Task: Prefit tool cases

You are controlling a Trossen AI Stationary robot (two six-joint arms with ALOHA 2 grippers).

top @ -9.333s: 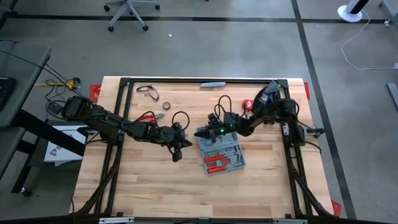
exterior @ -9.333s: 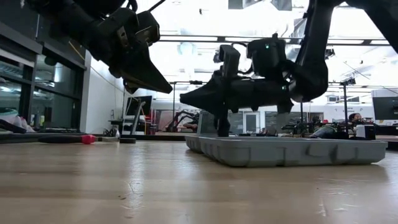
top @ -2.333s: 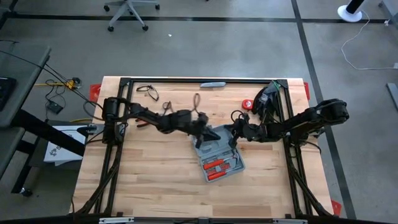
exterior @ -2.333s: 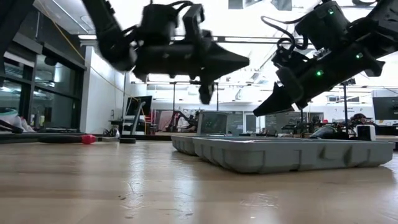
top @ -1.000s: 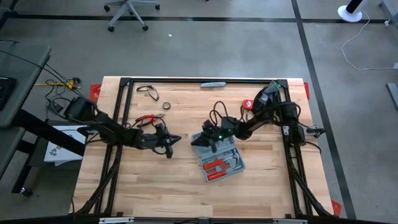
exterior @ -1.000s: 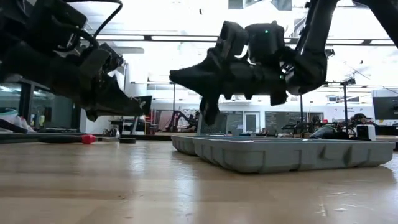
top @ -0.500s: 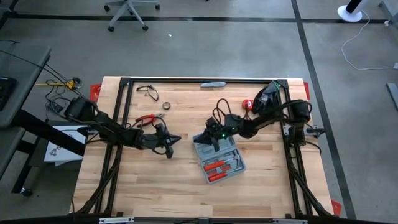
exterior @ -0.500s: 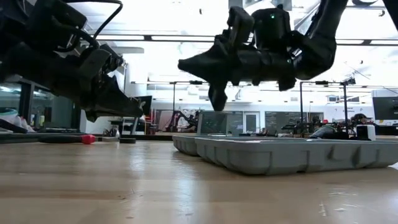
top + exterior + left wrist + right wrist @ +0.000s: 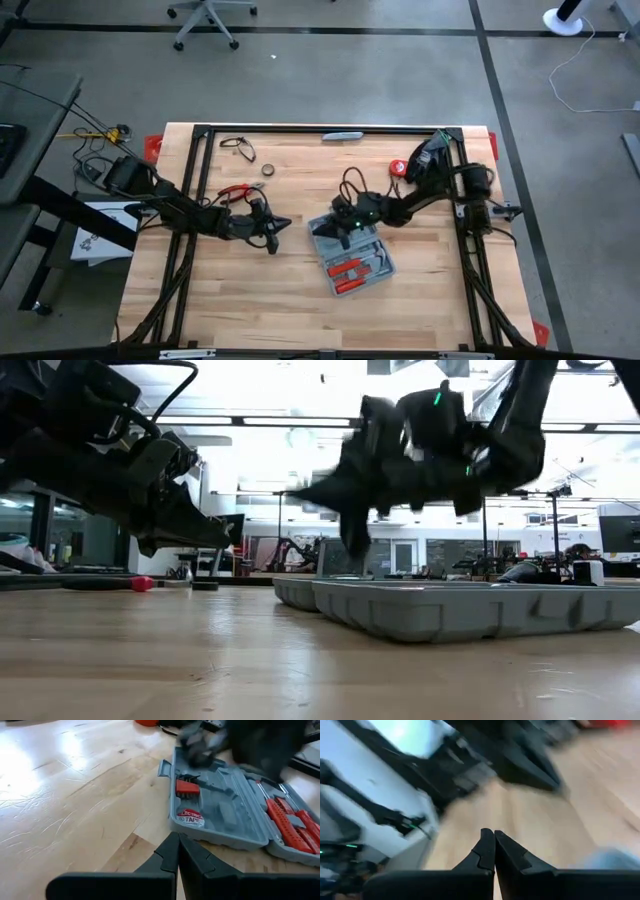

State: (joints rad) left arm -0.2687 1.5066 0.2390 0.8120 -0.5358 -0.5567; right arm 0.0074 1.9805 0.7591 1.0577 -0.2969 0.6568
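A: Where is the tool case (image 9: 351, 250)?

B: It lies open and flat on the wooden table (image 9: 240, 300), a little toward the right arm's side of the table's middle, turned at an angle to the table's edges. Both moulded halves face up. In the high view, red-handled tools (image 9: 347, 268) fill the half nearer the table's front edge. The left wrist view shows a small red bit holder (image 9: 187, 787) and a roll labelled electrical tape (image 9: 190, 818) in the other half.

A: And the right gripper (image 9: 318, 222)?

B: It hangs over the case's far half, at the corner toward the left arm, fingers pressed tight together with nothing between them. In the low view it sits above the case's rim, not touching it.

A: The left gripper (image 9: 286, 222)?

B: Beside the case, above the bare wood, pointing at it and clearly apart from it. Its fingers (image 9: 170, 851) meet at the tips and carry nothing.

A: Anything else near the case?

B: Beyond it, toward the table's back edge, a red round object (image 9: 397, 168) lies by the right arm's base. A slim grey-blue bar (image 9: 343, 135) rests on the back edge. A small round dark thing (image 9: 268, 171) and a pair of eyeglasses (image 9: 236, 146) lie further along toward the left arm.
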